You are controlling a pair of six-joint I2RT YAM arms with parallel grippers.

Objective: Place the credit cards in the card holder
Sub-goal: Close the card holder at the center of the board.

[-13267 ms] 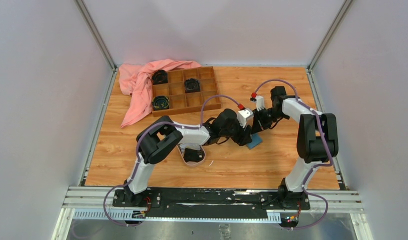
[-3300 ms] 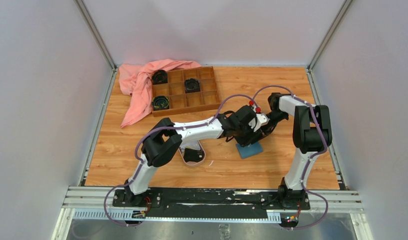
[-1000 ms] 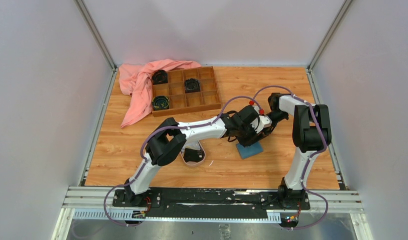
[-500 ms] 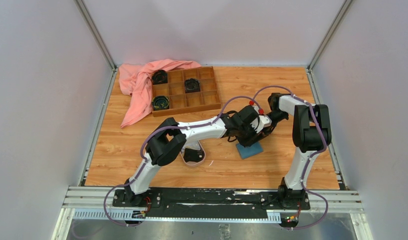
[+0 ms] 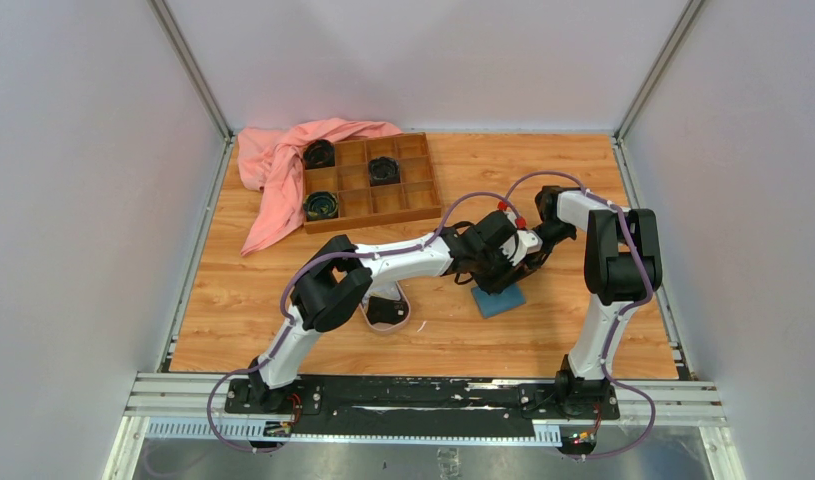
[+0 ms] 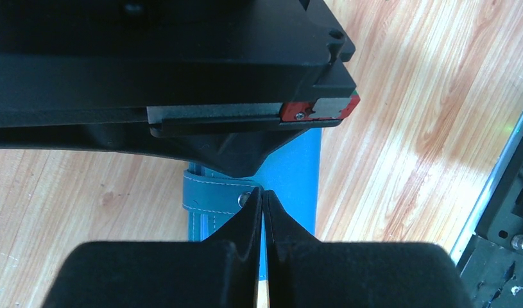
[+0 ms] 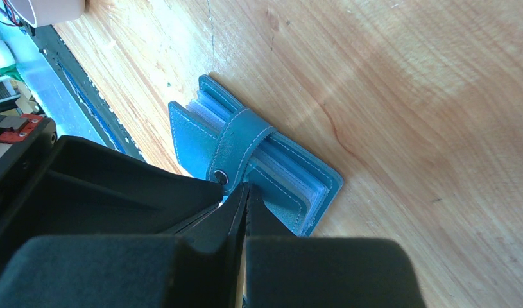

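The blue card holder [image 5: 500, 299] lies folded on the wood right of centre, its strap wrapped over it and the snap facing up. In the right wrist view the card holder [image 7: 291, 176] shows pale layers along its edge. My left gripper [image 5: 504, 272] is shut, its tips [image 6: 263, 191] meeting beside the snap on the card holder [image 6: 297, 168]. My right gripper [image 5: 528, 262] is shut too, its tips [image 7: 247, 186] right next to the snap and against the left gripper's black body. Nothing is held by either. The credit cards are out of view.
A pink oval dish [image 5: 367, 316] with a dark object in it sits under the left arm. At the back left stand a brown compartment tray [image 5: 371, 183] with black round parts and a pink cloth [image 5: 273, 170]. Metal rails border the table.
Nothing has moved over the last second. Since the oldest frame the left arm has stretched further right, both grippers have closed in over the card holder, and it lies slightly nearer.
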